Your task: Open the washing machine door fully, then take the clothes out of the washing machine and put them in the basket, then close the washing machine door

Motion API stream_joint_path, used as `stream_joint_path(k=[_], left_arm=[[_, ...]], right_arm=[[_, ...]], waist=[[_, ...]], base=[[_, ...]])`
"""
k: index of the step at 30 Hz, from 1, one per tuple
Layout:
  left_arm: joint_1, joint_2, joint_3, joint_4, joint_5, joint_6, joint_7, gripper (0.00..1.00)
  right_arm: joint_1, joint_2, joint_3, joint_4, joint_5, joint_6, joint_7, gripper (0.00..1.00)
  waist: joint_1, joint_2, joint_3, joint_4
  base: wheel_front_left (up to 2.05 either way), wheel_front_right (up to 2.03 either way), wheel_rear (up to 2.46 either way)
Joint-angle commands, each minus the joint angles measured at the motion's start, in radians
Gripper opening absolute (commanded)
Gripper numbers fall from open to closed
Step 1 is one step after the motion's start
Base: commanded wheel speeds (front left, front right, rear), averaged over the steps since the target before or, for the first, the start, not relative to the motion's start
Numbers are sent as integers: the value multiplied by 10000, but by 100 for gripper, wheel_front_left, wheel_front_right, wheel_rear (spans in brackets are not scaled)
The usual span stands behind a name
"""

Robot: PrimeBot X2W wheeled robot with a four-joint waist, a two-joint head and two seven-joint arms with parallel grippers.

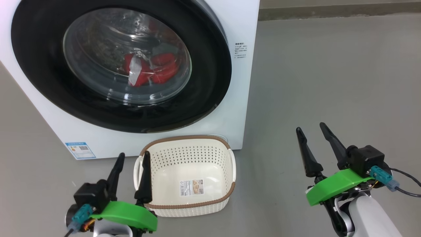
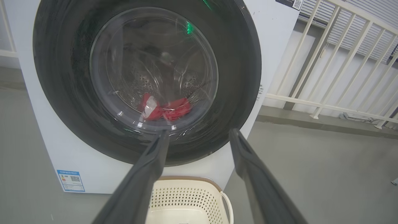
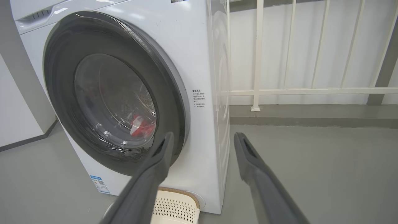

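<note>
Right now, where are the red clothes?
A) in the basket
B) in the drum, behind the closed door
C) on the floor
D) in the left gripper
B: the clothes show red through the glass of the washing machine door, which sits closed against the machine's front.

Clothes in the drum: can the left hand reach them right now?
Likely not. The washing machine door looks shut, standing between the open left hand and the clothes inside. It needs opening first.

a white railing (image 3: 257,62) stands on a low ledge (image 3: 311,113) behind the grey floor (image 3: 326,174).
</note>
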Motion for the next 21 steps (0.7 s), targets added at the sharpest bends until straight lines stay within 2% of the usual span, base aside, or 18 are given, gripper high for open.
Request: stream_joint_path(k=[1, 11, 21], left_arm=[[-441, 153, 208, -162, 308, 89, -163, 100], [-533, 178, -23, -173, 1319, 303, -461, 100], [-525, 179, -8, -150, 1301, 299, -471, 100]], right_arm=[[-483, -59, 268, -220, -321, 5, -179, 100], [-650, -79, 508, -128, -1405, 6, -474, 100], [-706, -80, 539, -62, -1388, 6, -484, 100]], waist=[[-1, 0, -10, 0], [-1, 0, -96, 26], [-1, 0, -68, -4]], base=[[0, 0, 0], [0, 0, 0], [0, 0, 0]])
